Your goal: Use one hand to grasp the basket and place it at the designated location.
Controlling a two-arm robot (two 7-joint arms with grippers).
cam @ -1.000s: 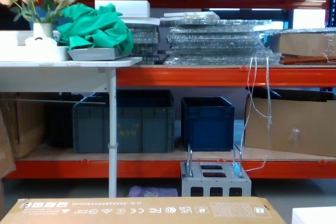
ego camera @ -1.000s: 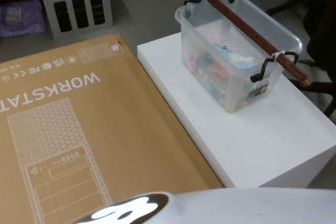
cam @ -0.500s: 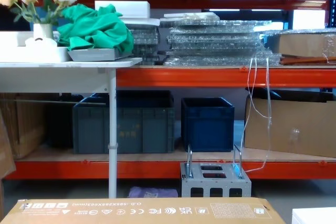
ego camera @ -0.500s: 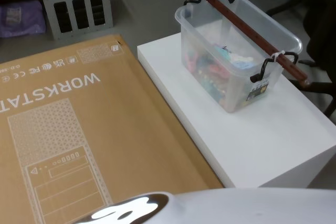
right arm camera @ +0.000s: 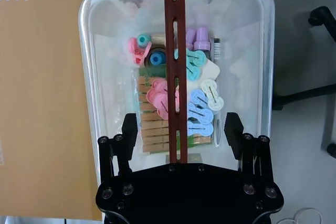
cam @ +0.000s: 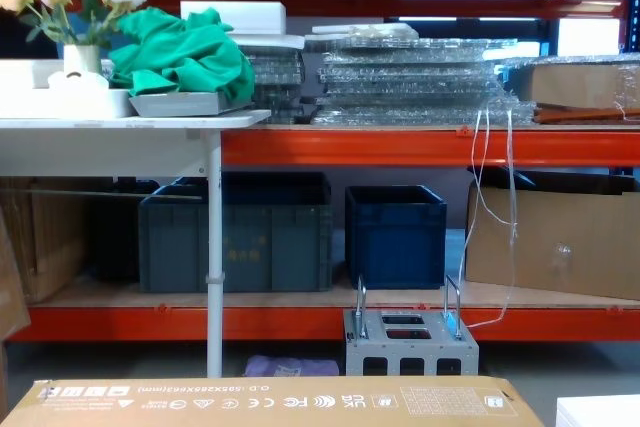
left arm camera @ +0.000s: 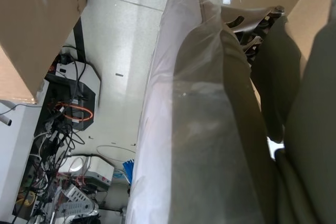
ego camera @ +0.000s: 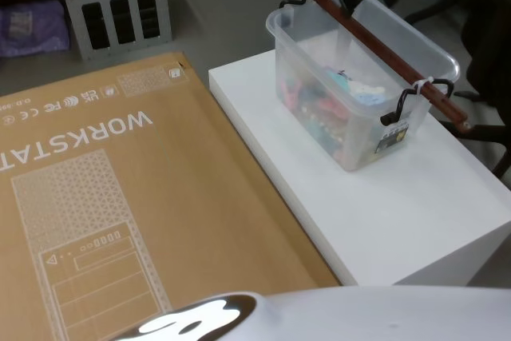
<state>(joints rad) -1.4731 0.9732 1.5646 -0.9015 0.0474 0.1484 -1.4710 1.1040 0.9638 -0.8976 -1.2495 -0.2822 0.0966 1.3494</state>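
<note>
The basket (ego camera: 363,97), a translucent whitish tub with coloured clips and wooden pegs inside, stands on a white platform (ego camera: 383,205) at the right. A reddish-brown bar handle (ego camera: 375,41) runs across its top, tied to black hooks at both ends. My right gripper (ego camera: 351,1) hovers over the far end of the bar. In the right wrist view the right gripper (right arm camera: 181,129) is open, one finger on each side of the bar handle (right arm camera: 176,77), above the basket (right arm camera: 105,77), not touching the bar. My left arm is parked low, its wrist view looking at the floor.
A large flat cardboard box (ego camera: 120,197) lies left of the platform, close to its edge. A grey metal box with holes (ego camera: 116,1) stands on the floor behind it. A black chair (ego camera: 487,37) is at the right. Orange shelving (cam: 400,147) with dark blue crates (cam: 395,232) lies ahead.
My right gripper has come down slightly toward the far end of the bar handle. The basket has not moved.
</note>
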